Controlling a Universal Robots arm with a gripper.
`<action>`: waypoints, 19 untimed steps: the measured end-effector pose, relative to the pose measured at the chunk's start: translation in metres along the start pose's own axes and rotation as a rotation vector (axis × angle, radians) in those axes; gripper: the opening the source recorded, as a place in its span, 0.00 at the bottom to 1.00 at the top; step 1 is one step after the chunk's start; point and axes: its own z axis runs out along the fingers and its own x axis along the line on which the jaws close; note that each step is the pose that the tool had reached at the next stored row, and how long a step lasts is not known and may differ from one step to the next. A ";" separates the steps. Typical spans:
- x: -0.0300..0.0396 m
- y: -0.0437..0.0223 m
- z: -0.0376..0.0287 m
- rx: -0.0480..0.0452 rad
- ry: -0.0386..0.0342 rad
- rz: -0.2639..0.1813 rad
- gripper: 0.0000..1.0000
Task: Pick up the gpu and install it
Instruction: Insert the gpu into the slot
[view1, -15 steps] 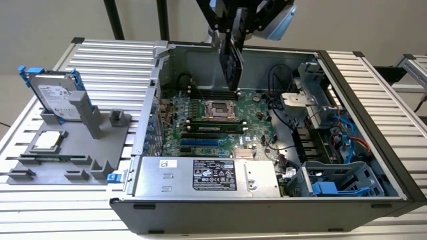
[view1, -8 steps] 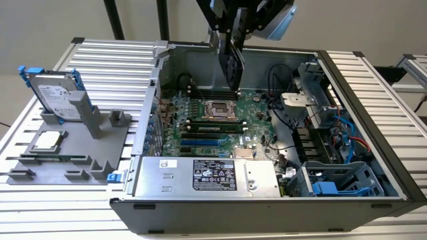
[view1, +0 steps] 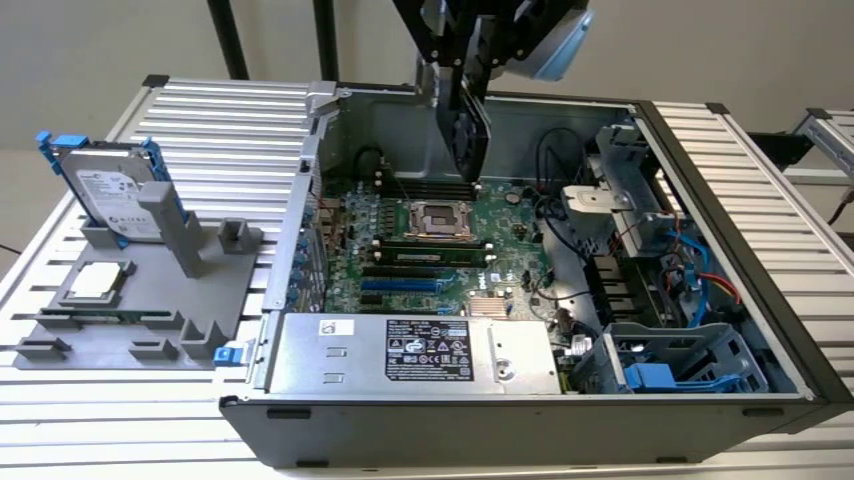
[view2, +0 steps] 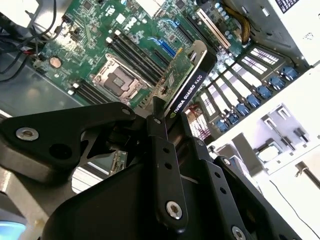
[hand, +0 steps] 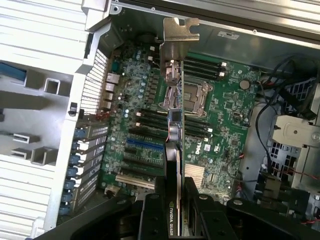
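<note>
**Over the open case (view1: 534, 440): gpu (view2: 190, 80) in the gripper (hand: 172, 194)**

Gripper is clamped on the gpu's long edge, near its middle. The card hangs edge-on over the motherboard (view1: 441, 240), its silver bracket (hand: 178, 34) at one end. Toward the desk's edge at the exterior view's left, a hard drive (view1: 114, 190) stands upright on a grey fixture (view1: 160, 290), and a CPU chip (view1: 96, 282) lies flat.

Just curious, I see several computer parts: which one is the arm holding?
The gpu, the thin black card clamped in the gripper above the open case; the hard drive and CPU chip sit on the grey stand.
</note>
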 end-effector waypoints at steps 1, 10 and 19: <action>0.0000 0.0000 0.0000 0.0001 0.0002 -0.004 0.00; 0.0000 0.0000 0.0000 0.0005 0.0014 -0.041 0.00; 0.0000 0.0001 0.0000 0.0014 0.0038 -0.113 0.00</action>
